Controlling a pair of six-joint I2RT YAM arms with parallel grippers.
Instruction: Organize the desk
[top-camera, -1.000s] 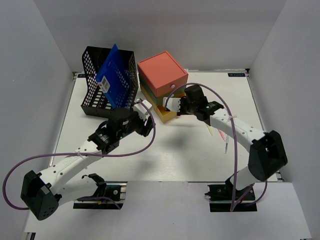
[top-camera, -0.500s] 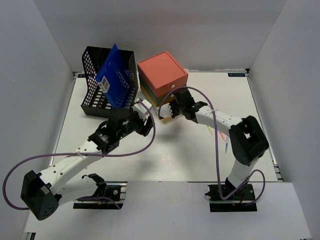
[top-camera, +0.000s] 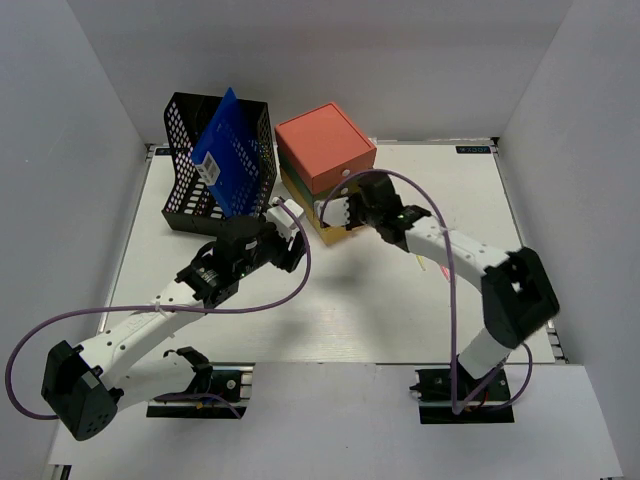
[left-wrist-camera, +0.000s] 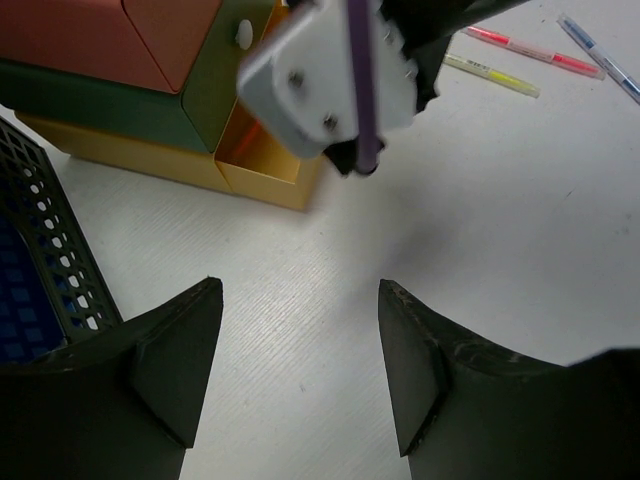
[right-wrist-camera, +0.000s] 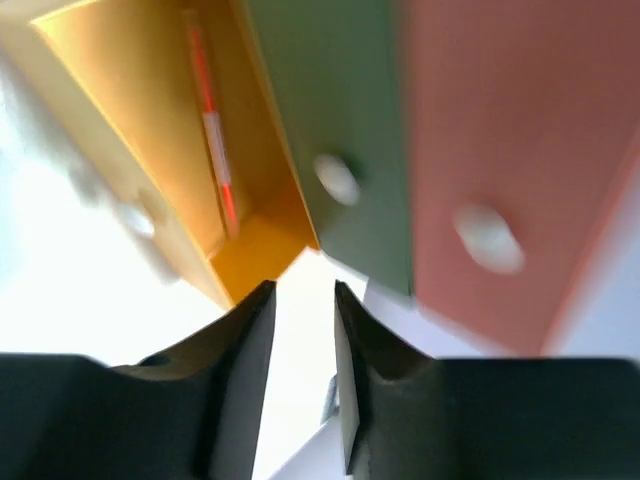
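The white tabletop (top-camera: 400, 310) spreads beneath both arms. Toward its far edge stands a drawer box (top-camera: 325, 150), coral over green over yellow. The yellow drawer (right-wrist-camera: 130, 100) stands open with a red pen (right-wrist-camera: 213, 140) lying inside. The right jaws hang just in front of that drawer, narrowly parted and gripping nothing. The left jaws hover nearby over bare tabletop, wide and empty. At the far left a black mesh basket (top-camera: 190, 190) holds a solid blue folder. Loose pens (left-wrist-camera: 505, 45) lie to the right.
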